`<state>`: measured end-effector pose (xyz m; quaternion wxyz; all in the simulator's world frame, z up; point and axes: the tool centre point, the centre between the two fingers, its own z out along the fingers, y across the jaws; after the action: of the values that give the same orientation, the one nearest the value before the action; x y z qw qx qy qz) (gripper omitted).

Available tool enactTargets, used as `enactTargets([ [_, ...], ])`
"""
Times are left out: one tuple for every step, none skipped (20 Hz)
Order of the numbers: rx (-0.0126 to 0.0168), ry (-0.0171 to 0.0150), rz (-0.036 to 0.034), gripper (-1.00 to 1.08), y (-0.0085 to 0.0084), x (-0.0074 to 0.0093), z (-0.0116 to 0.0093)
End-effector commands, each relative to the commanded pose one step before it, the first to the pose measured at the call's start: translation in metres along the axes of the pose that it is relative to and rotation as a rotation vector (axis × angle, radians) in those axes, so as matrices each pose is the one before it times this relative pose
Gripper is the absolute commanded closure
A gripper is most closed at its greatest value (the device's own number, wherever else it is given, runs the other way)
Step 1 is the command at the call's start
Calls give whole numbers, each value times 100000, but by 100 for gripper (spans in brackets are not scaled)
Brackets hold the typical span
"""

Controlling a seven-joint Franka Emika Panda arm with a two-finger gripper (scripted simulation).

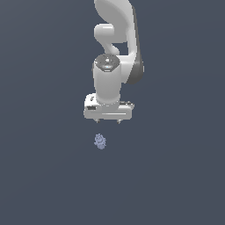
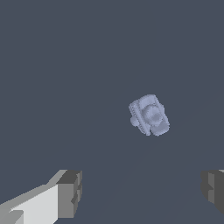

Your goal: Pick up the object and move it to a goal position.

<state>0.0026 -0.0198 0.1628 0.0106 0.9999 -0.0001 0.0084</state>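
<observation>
One small thing carries the whole task: a tiny pale blue-lavender lumpy object [image 1: 100, 141] with ridged, irregular sides, lying alone on the plain dark grey-blue table [image 1: 44, 176]. In the exterior view it sits just below the robot's hand and slightly toward that view's left of the hand's middle, with a clear gap between them. The wrist view shows the same object [image 2: 149, 115] lying free on the table, touched by nothing. Above it hangs the white Franka gripper [image 1: 108, 121], pointing straight down. Its jaws are spread wide and hold nothing: in the wrist view the two dark grey fingertips [image 2: 70, 192] stand well apart at either side of the frame, and the object lies ahead of the gap between them, nearer one finger than the other, not yet inside it. Judging from this, the task is at an early stage. The pick is not yet made; lining the jaws up over the object, lowering, closing, lifting and carrying to the goal all remain. No goal marker shows in either view, so I cannot tell where the goal lies. No brand, label or readable writing appears on the arm, the object or the table.
</observation>
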Motion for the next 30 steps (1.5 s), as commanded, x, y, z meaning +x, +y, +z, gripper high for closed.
enactTargets([
  [0,0,0,-92,1,0,0],
  [0,0,0,-92,-12,19,-13],
  [82,105,78,-92,23,38,-101],
  [102,128,106,-92,12,69,-140],
  [156,195,182,-92,24,90,-206],
  [193,239,270,-92,17,109,-262],
  [189,232,333,-92,6,95,-261],
  [146,179,337,-92,-4,61,-208],
  [99,122,315,-92,-12,30,-151],
  [52,66,254,-92,-15,4,-89],
  [6,11,119,-92,-10,-10,-22],
  [0,0,0,-92,32,-11,12],
  [-44,-55,-218,-92,-17,8,64],
  [-23,-35,-290,-92,22,19,63],
  [-19,-35,-401,-92,32,34,73],
  [-17,-37,-515,-92,42,48,86],
  [-15,-40,-628,-92,55,61,101],
  [-14,-45,-749,-92,64,73,118],
  [-15,-52,-864,-92,78,83,137],
  [-18,-64,-986,-92,89,91,162],
  [-20,-77,-1119,-92,101,99,188],
  [-20,-87,-1247,-92,113,107,212],
  [-15,-94,-1369,-92,125,115,233],
  [-9,-100,-1490,-92,138,123,253],
  [-2,-106,-1612,-92,153,130,275],
  [6,-114,-1735,-92,168,135,299],
  [16,-120,-1860,-92,182,139,323],
  [29,-125,-1980,-92,198,142,346],
  [43,-129,-2103,-92,213,144,370],
  [59,-132,-2224,-92,229,144,395],
])
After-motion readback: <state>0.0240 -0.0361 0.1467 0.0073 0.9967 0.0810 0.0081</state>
